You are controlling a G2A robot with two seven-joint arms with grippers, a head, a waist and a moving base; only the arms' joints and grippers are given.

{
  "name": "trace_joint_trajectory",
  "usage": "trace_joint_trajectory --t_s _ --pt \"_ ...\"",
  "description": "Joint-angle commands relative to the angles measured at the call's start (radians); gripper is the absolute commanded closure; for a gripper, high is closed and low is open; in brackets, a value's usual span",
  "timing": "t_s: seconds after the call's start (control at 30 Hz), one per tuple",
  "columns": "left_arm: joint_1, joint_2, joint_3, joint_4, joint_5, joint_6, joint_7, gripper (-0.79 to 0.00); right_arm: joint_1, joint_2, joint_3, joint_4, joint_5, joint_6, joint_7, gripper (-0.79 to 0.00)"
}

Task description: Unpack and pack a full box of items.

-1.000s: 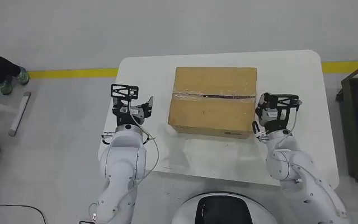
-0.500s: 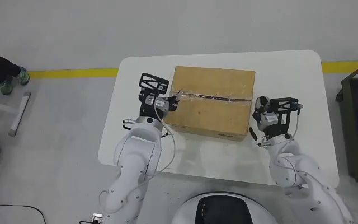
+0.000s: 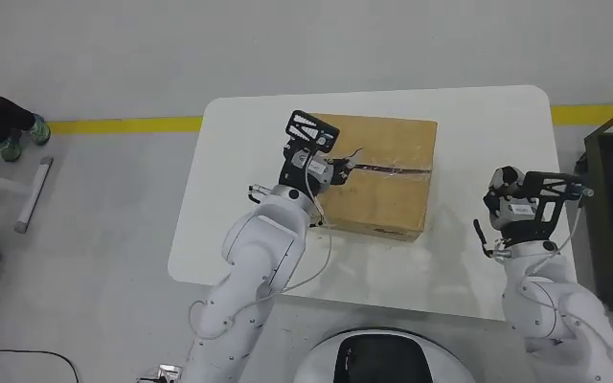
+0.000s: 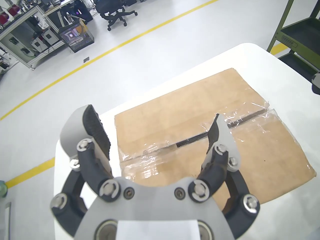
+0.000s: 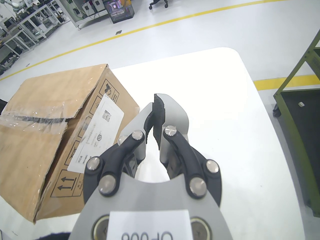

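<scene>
— Where does the box [image 3: 388,144] stand?

— In the middle of the white tabletop [image 3: 479,124], and it is closed. A clear tape [image 4: 140,159] runs along the seam between the two top flaps. The tape is wrinkled, and the seam shows as a dark slit.

— How is the left arm placed?

— It is stretched forward from the near left side, and its wrist is above the left part of the box. The left end effector [image 4: 152,116] hangs over the lid with its two fingers wide apart and nothing between them. One finger is just beyond the left edge of the box, the other is over the taped seam. Whether a finger touches the cardboard, I cannot tell.

— And the right arm?

— It is bent, at the right side of the tabletop. The right end effector [image 5: 155,108] is above bare tabletop, beside the right wall of the box but apart from it. Its fingers are pressed together and hold nothing. That wall carries a white label [image 5: 92,136].
</scene>
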Motion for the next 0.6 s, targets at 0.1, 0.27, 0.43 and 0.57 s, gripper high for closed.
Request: trace_joint_trajectory --t_s 0.1,0.27,0.43,0.57 --pt "0.012 0.0 0.007 0.003 -0.005 -0.014 0.034 -0.785 -0.032 -0.001 0.003 -0.019 0.0 -0.002 0.001 0.0" --pt "-0.073 -0.021 0.14 0.062 -0.018 -0.148 0.129 -0.785 -0.03 -0.003 0.005 -0.017 -0.007 0.0 0.0 0.0" --pt "-0.188 -0.058 0.284 0.189 -0.02 -0.228 0.148 -0.785 -0.028 -0.004 0.021 -0.015 -0.009 0.003 -0.002 0.0" --pt "-0.241 -0.077 0.346 0.278 0.021 -0.271 0.109 -0.785 -0.043 -0.004 0.039 -0.021 -0.008 0.001 -0.005 0.0"
